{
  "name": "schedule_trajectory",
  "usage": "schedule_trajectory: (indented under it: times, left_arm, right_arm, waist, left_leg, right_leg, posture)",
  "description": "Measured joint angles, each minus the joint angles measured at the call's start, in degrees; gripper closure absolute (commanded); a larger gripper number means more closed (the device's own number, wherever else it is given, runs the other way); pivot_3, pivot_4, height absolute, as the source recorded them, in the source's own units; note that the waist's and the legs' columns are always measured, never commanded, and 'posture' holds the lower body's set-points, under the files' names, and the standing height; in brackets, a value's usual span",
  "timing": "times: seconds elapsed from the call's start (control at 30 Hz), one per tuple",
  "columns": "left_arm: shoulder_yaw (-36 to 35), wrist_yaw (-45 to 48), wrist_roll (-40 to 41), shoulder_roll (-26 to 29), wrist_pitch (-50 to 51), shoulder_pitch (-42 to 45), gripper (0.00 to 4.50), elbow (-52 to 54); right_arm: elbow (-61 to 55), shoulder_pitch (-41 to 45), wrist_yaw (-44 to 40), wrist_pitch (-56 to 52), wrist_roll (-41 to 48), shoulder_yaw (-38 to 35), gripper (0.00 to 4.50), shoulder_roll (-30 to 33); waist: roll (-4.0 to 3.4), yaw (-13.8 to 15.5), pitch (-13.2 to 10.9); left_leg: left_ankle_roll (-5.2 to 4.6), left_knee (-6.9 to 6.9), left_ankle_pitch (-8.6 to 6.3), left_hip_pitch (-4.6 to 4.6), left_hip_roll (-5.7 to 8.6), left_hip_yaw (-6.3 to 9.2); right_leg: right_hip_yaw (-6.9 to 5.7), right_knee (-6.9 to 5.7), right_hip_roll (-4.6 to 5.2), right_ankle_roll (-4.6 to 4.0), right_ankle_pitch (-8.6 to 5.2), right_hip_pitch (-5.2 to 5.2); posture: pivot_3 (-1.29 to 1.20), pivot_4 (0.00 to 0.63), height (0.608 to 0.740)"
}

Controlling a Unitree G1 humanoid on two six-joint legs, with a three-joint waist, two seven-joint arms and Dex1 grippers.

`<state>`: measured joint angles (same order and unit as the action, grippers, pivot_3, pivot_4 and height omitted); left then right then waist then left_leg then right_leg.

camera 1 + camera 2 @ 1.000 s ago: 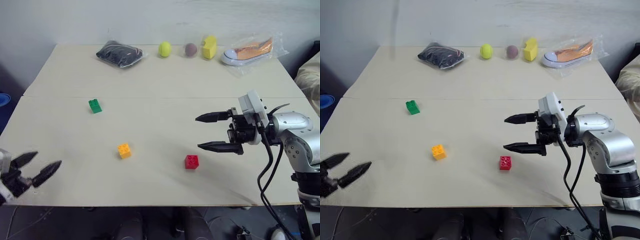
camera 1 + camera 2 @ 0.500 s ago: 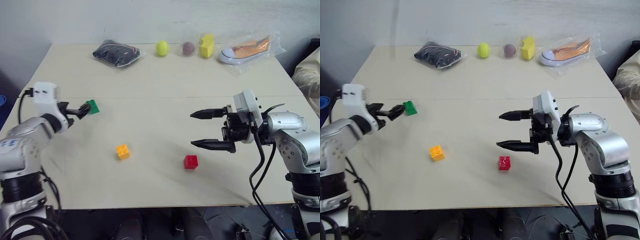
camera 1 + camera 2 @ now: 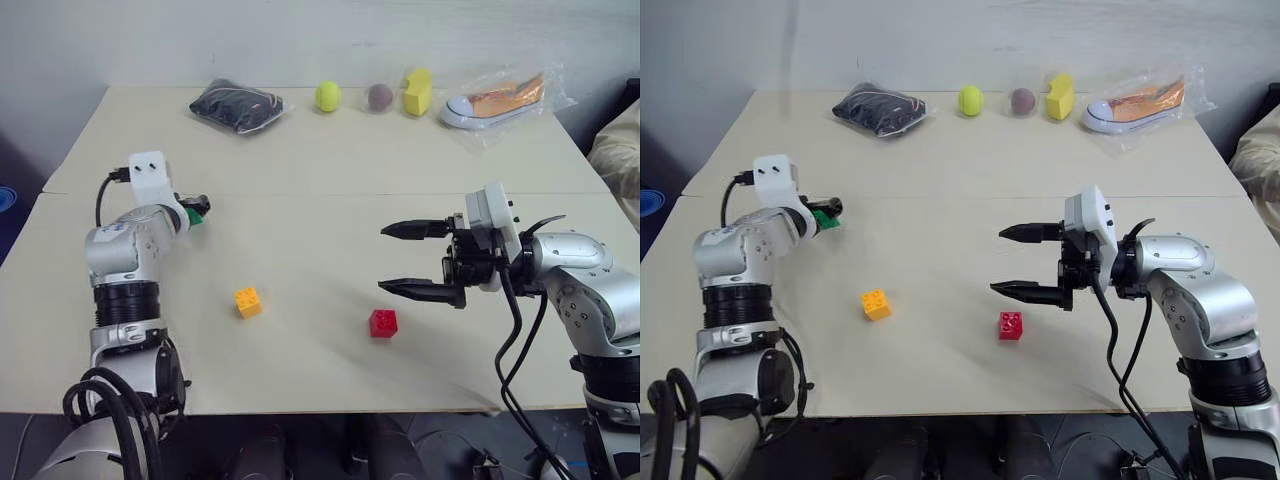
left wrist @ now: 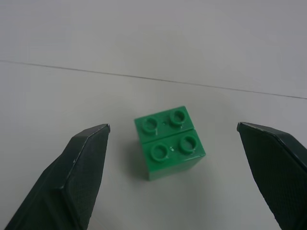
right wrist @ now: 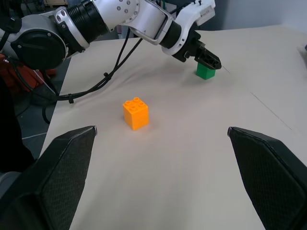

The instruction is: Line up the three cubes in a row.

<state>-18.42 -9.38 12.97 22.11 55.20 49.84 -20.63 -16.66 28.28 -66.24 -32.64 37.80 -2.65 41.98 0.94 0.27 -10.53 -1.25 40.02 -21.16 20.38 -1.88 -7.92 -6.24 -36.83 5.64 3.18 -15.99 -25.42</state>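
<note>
The worktop (image 3: 330,160) fills mid-frame; right gripper (image 3: 412,260) hovers centre-right, fingers spread, near the red cube (image 3: 383,323); left gripper (image 4: 172,139), spread wide, brackets the green cube (image 4: 170,142) at left without touching; orange cube (image 3: 248,301) lies lower centre-left.
</note>
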Motion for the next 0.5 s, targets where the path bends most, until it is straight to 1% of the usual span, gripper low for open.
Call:
schedule_trajectory:
  times: [0.07,0.1,0.17,0.33,0.43,0.5]
  left_arm:
    - [-1.81,-2.61,-0.24,-1.09,-1.24,0.85,0.0,-3.64]
    - [-2.76,-3.7,-0.25,-1.3,-1.75,1.2,0.2,-5.36]
    - [-3.99,-4.92,-0.23,-1.46,-3.36,1.87,0.59,-7.37]
    - [-3.88,-4.5,-0.35,-1.39,-6.01,2.39,2.1,-9.73]
    - [-3.18,-4.07,-0.62,-1.35,-6.89,2.85,2.9,-11.05]
    - [-3.05,-3.93,-0.86,-1.09,-7.32,3.23,2.98,-11.67]
  right_arm:
    - [-0.63,-0.6,0.18,0.02,0.05,-0.01,0.02,-0.02]
    - [-0.87,-0.87,0.29,0.04,0.05,-0.01,0.0,-0.02]
    - [-1.07,-1.27,0.66,0.07,0.05,-0.01,0.0,-0.02]
    - [-1.12,-1.72,1.33,0.07,0.11,-0.01,0.0,-0.1]
    - [-1.22,-1.84,1.62,0.08,0.15,-0.02,0.0,-0.23]
    - [-1.28,-2.04,1.88,0.08,0.4,-0.01,0.0,-0.41]
  waist:
    - [0.02,-0.13,-0.01]
    - [0.02,-0.21,-0.01]
    - [0.03,-0.22,-0.01]
    - [0.03,-0.12,-0.01]
    - [0.03,0.03,-0.01]
    - [0.03,0.08,-0.02]
  left_leg:
    - [0.0,0.0,0.0,0.0,-0.01,-0.01]
    - [0.01,-0.01,0.0,0.0,-0.01,-0.01]
    - [0.03,-0.01,0.01,0.0,-0.02,0.0]
    - [0.03,0.0,0.02,0.0,0.01,-0.01]
    - [0.02,0.0,0.02,0.0,0.02,-0.01]
    - [0.02,0.01,0.02,0.0,0.02,0.0]
  right_leg:
    - [0.0,0.01,-0.01,0.0,0.0,0.0]
    - [0.0,0.0,-0.02,0.0,0.0,-0.01]
    - [-0.01,0.0,-0.01,0.0,0.0,-0.01]
    - [-0.01,-0.01,0.0,0.0,0.0,-0.01]
    - [-0.02,-0.01,0.0,0.01,0.0,-0.01]
    - [-0.02,-0.01,0.0,0.01,0.01,-0.01]
  posture:
    - [0.0,0.15,0.74]
    - [0.0,0.15,0.74]
    - [0.0,0.15,0.74]
    - [0.0,0.15,0.74]
    - [0.0,0.15,0.74]
    - [0.0,0.15,0.74]
